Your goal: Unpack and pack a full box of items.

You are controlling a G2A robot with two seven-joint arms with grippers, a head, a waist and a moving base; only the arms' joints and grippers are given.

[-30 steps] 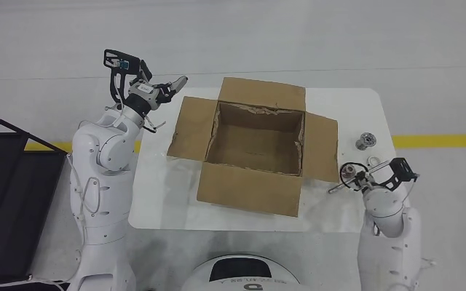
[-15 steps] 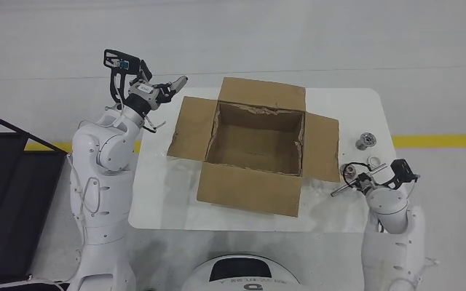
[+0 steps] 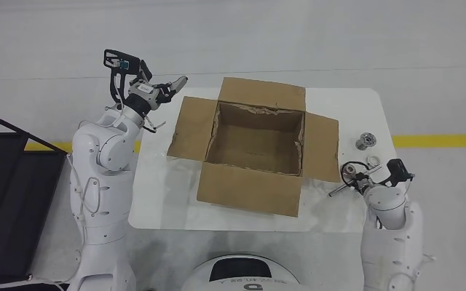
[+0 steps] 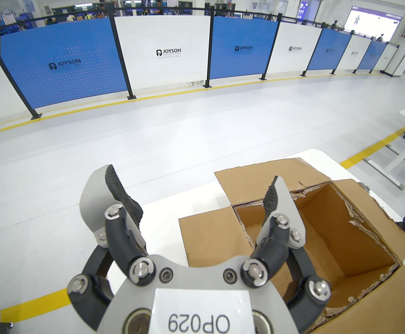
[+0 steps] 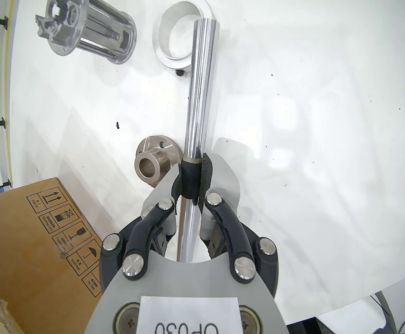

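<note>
— Where is the rod (image 5: 200, 95)?

— Clamped in your right gripper (image 5: 196, 167), over the table (image 3: 175, 189) at the top view's lower right, just beside the box (image 3: 251, 190). Hold it level, I'd say, clear of the bushing (image 5: 152, 163) and ring (image 5: 169, 61).

— And the left gripper (image 4: 193, 177)?

— Raised at upper left, jaws apart, holding nothing, aimed out past the table's far edge.

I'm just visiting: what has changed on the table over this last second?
Only the right gripper moved: clamped on the steel rod, it shifted slightly, and the rod swung a little with it. Nothing was picked up or released. The left gripper, the cardboard box and the ribbed hub stayed put.
</note>
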